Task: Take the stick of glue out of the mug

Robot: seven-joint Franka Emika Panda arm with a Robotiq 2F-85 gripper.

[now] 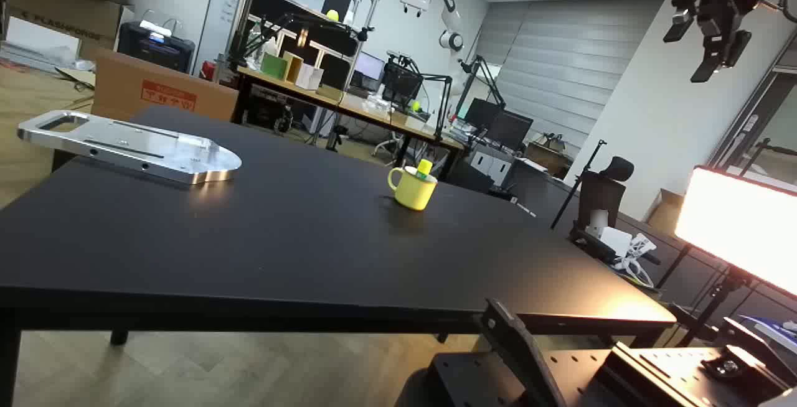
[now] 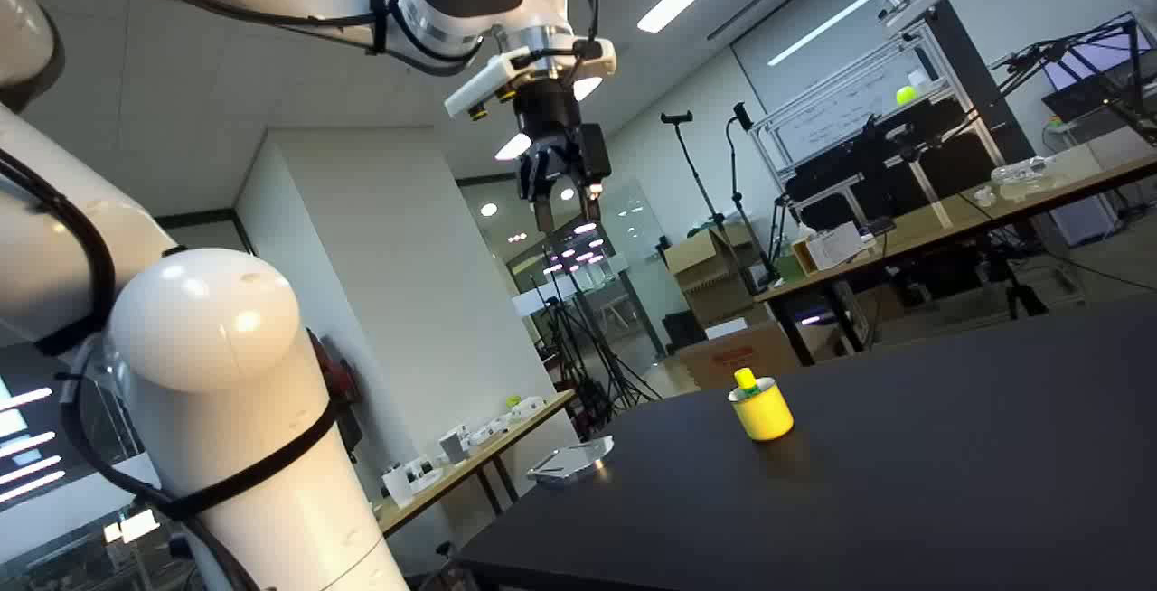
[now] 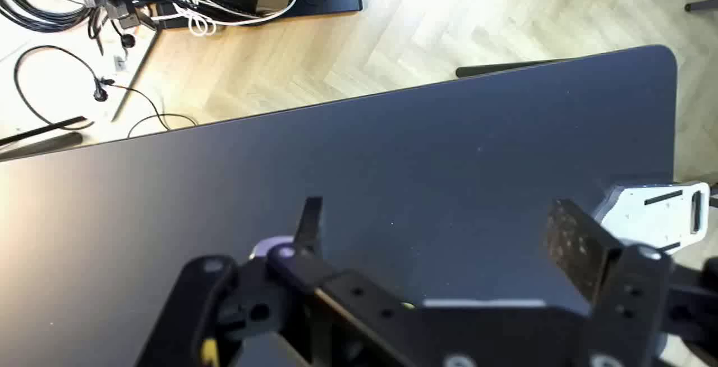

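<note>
The stick of glue sits in the mug, right of centre in an exterior view, its yellow end above the rim. Leftmost there stands the arm; then, at upper centre, the gripper hangs well above the counter, fingers spread wide and holding nothing. Below it a metal plate overhangs the counter's edge, well apart from the mug. Open dark surface runs between them and on to the frame's right; at far right in an exterior view, past the edge, glows a lit panel
</note>
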